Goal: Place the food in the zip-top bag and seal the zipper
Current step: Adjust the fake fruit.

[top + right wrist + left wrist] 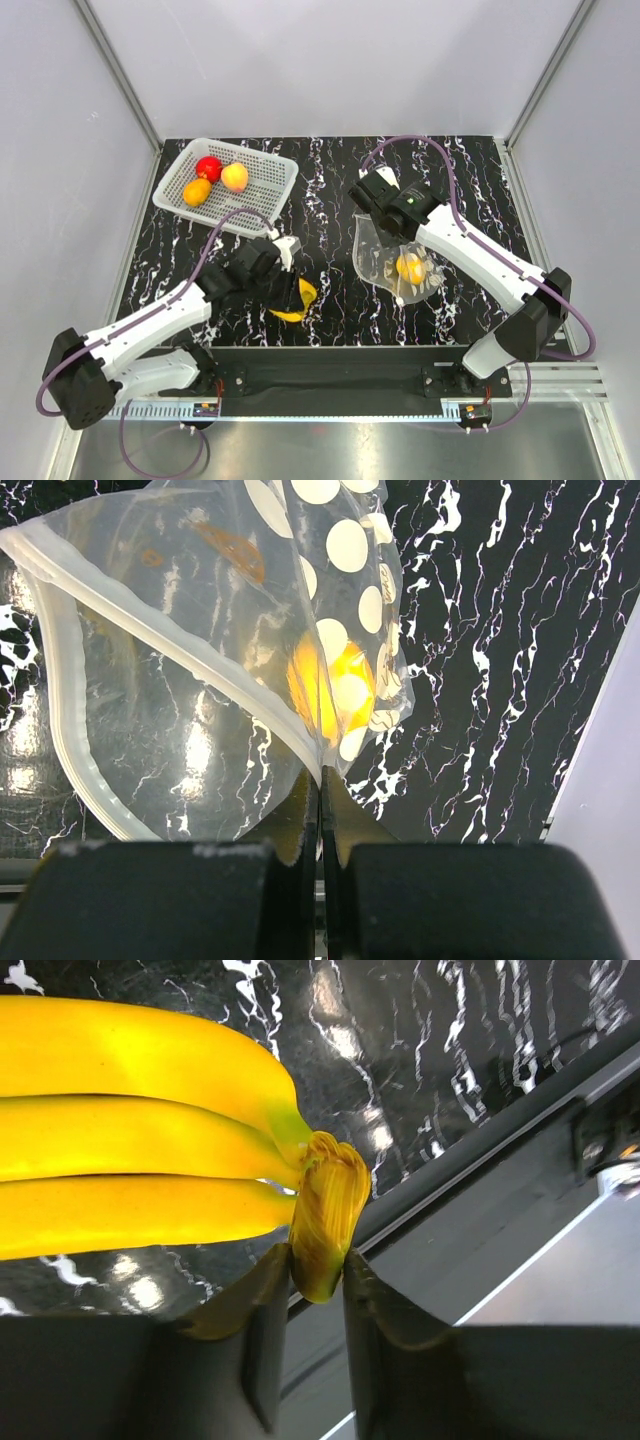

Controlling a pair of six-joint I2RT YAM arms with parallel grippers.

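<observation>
The bunch of yellow bananas (130, 1150) lies at the table's near edge (292, 315). My left gripper (318, 1260) is partly open around the bunch's stem end (325, 1210); it shows in the top view (288, 288) too. My right gripper (321, 780) is shut on the mouth edge of the clear zip-top bag (200, 630), which has white dots, and holds it up (372, 218). The zipper (150, 640) is parted, so the mouth gapes. A round orange-yellow thing (335, 685) lies inside the bag (410, 268). The red fruit (208, 167), orange fruit (196, 191) and yellow-pink fruit (234, 177) sit in the basket.
The white perforated basket (265, 190) stands at the back left of the black marbled table (330, 190). The table's near edge and the metal rail (330, 375) lie just below the bananas. Grey walls close in the back and sides.
</observation>
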